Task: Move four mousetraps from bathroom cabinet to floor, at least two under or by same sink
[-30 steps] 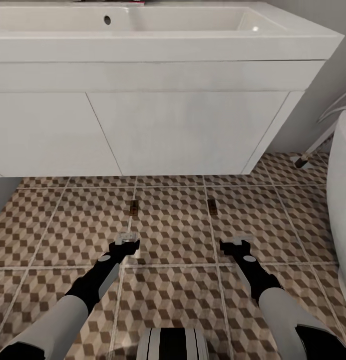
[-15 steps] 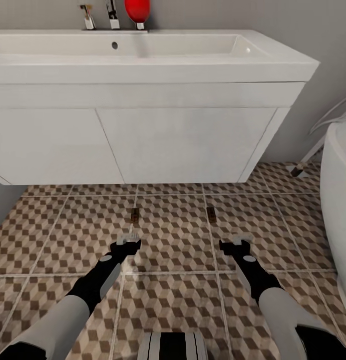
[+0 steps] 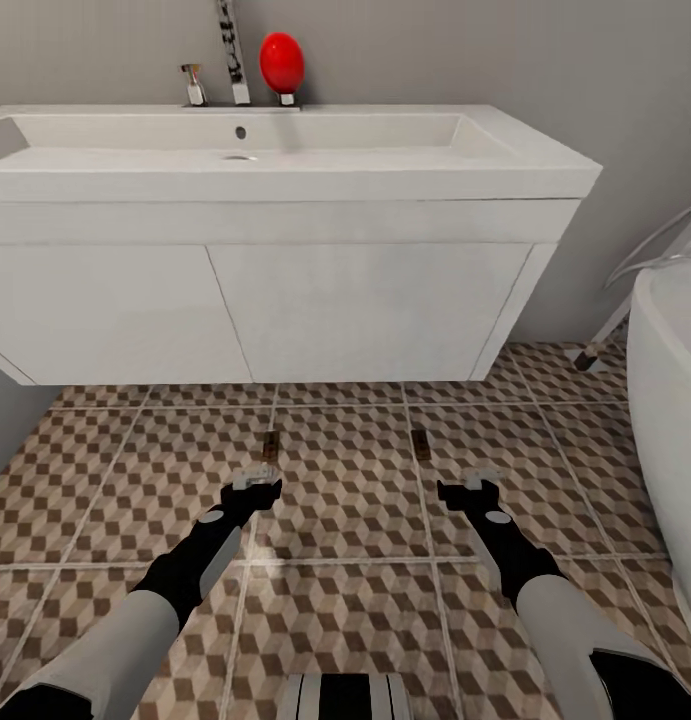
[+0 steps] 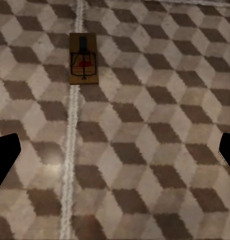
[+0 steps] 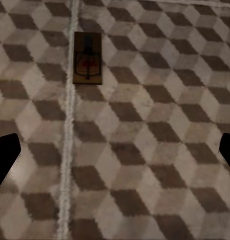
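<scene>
Two mousetraps lie flat on the cube-patterned bathroom floor in front of the sink. One mousetrap sits on a grout line just ahead of my left gripper; the left wrist view shows it as a mousetrap with dark wire. The other mousetrap lies ahead of my right gripper, and appears as a mousetrap in the right wrist view. Both grippers hover low over the tiles, open and empty, fingers spread wide. The cabinet is in view.
A white vanity unit hangs under the basin, with a gap above the floor. A faucet and a red egg-shaped object stand at the basin's back. A white bathtub rises at the right. A grey wall is behind.
The head view has tilted up and pulled back: basin top, faucet and red object have come into sight. Both arms and the two mousetraps keep their places on the floor.
</scene>
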You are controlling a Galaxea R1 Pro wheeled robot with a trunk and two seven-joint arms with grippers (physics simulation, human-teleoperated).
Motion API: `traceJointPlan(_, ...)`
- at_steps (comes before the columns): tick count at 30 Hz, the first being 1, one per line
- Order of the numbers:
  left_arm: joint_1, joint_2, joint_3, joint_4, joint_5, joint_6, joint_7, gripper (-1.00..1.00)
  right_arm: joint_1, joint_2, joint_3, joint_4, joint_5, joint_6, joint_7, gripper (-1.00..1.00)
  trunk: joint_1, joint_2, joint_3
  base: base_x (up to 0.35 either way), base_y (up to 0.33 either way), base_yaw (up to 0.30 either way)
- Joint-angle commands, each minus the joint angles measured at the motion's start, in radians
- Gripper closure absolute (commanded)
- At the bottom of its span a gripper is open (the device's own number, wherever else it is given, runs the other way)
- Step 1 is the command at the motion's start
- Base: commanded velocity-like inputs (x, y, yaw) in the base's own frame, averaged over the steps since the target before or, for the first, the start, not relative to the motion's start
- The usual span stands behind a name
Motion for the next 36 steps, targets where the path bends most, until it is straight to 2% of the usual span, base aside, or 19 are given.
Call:
traceJointPlan(1, 0.000, 0.001, -0.006, -0.002, 0.007, 0.004, 0.008, -1.00, -0.001, 0.001, -0.004, 0.001, 0.009, -0.003, -0.001, -1.00, -0.001, 0.000, 0.003, 0.000, 0.000, 0.000)
traceJointPlan(36, 0.000, -0.001, -0.006, -0.002, 0.007, 0.004, 0.008, -1.00, -0.001, 0.001, -0.004, 0.001, 0.009, -0.003, -0.001, -1.00, -0.016, 0.008, 0.139, 0.000, 0.000, 0.000)
